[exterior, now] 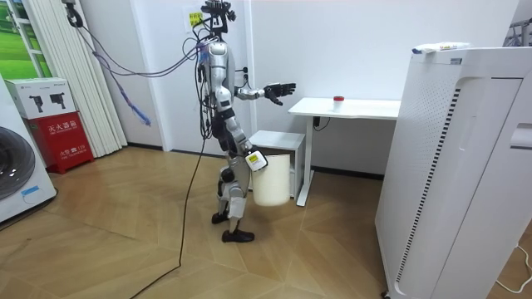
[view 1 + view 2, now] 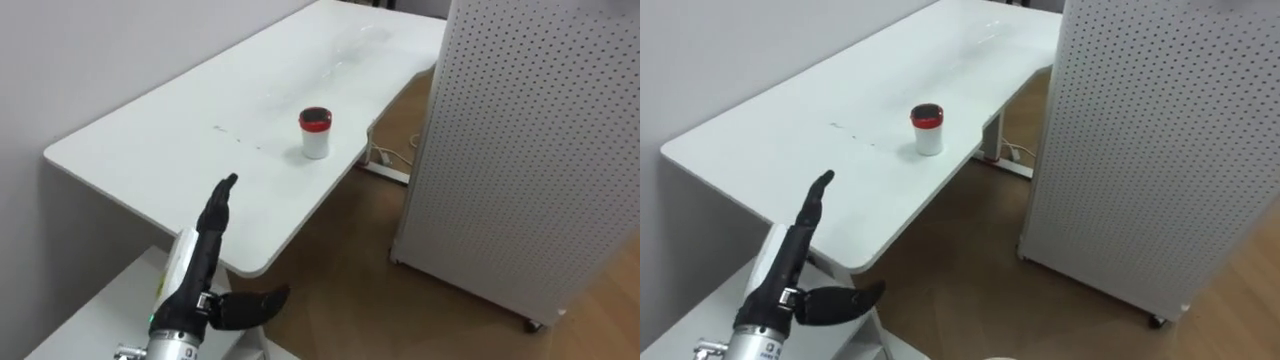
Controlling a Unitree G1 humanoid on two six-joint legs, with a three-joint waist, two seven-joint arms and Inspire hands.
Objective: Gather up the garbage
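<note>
While the robot stands at the near end of the white desk [image 2: 170,140], facing along it, its left hand [image 2: 212,225] is raised out ahead at about desk-top height. Fingers are straight and close together, thumb spread off to the side, nothing held.

Garbage item: small white cup with a red rim [image 2: 315,132]. It stands upright on the desk, close to the edge that faces the white perforated panel [image 2: 520,150], and is well apart from the left hand, farther along the top.

Judgement: the hand is opened in readiness, and the reach is not yet made. The robot probably has to close in along the desk before the cup is within range.

The right hand [image 1: 254,160] hangs low at the hip, just beside a white bin [image 1: 271,178]. It holds the bin. The bin is likely there to receive the cup.

Risk: the cup looks light and sits near the edge, so a glancing touch could tip it off.
</note>
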